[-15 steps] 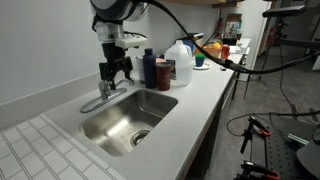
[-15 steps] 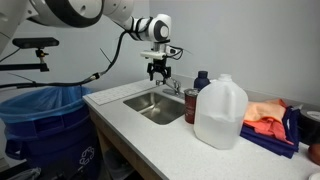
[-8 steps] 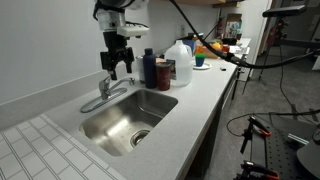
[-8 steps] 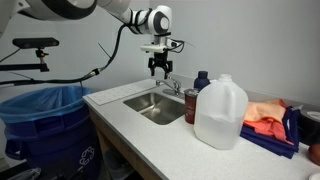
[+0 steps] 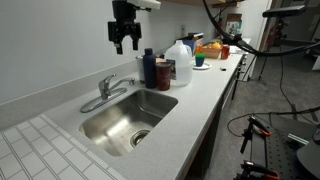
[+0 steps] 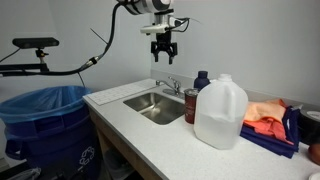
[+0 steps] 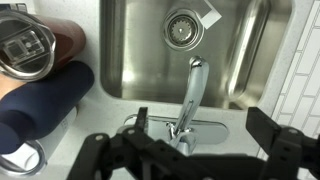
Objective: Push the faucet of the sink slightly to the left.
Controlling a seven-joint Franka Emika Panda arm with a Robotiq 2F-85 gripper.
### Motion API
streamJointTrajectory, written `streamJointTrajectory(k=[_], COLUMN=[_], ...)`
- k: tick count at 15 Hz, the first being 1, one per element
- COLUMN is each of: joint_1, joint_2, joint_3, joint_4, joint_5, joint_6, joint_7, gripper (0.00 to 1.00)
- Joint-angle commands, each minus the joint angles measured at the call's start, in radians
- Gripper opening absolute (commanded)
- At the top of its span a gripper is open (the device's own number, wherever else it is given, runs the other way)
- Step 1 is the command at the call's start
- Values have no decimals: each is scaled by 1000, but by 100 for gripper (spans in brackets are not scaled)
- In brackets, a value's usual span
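Note:
The brushed silver faucet (image 5: 108, 90) stands at the back edge of the stainless steel sink (image 5: 105, 122), its spout angled out over the basin. Both also show in the exterior view from the side, faucet (image 6: 168, 85) and sink (image 6: 146, 104). My gripper (image 5: 124, 40) hangs open and empty well above the faucet, touching nothing; it shows high up here too (image 6: 163, 48). In the wrist view the faucet (image 7: 190, 95) lies straight below between the spread fingers (image 7: 185, 152), with the sink drain (image 7: 183, 28) beyond.
A dark blue bottle (image 5: 149, 68), a red-brown bottle (image 5: 163, 73) and a white jug (image 5: 181, 60) stand on the counter beside the sink. A blue bin (image 6: 45, 120) stands by the counter's end. A ridged drainboard (image 5: 30, 150) lies on the sink's other side.
The gripper has risen straight up from beside the faucet to well above it. The faucet's spout points the same way as a second ago.

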Motion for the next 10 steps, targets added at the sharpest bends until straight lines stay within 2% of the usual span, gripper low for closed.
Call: streamJointTrajectory(k=[1, 10], joint_1=[-20, -26], joint_2=[-147, -308], joint_3=[3, 7], joint_4=[-173, -408], joint_5=[29, 62], joint_6=[111, 405], joint_7=[5, 23], gripper=[100, 100])
